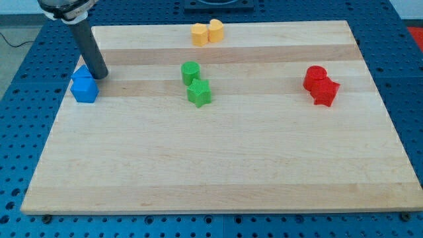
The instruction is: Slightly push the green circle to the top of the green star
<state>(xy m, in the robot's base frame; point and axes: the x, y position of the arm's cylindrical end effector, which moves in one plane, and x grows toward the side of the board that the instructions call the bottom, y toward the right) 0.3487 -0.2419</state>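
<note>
The green circle stands on the wooden board just above and slightly left of the green star, and the two touch or nearly touch. My tip is at the view's left, far from both green blocks. It rests right next to the upper right of the blue blocks, which sit at the board's left edge.
Two yellow blocks sit together at the top edge of the board. Two red blocks sit together at the view's right. A blue perforated table surrounds the board.
</note>
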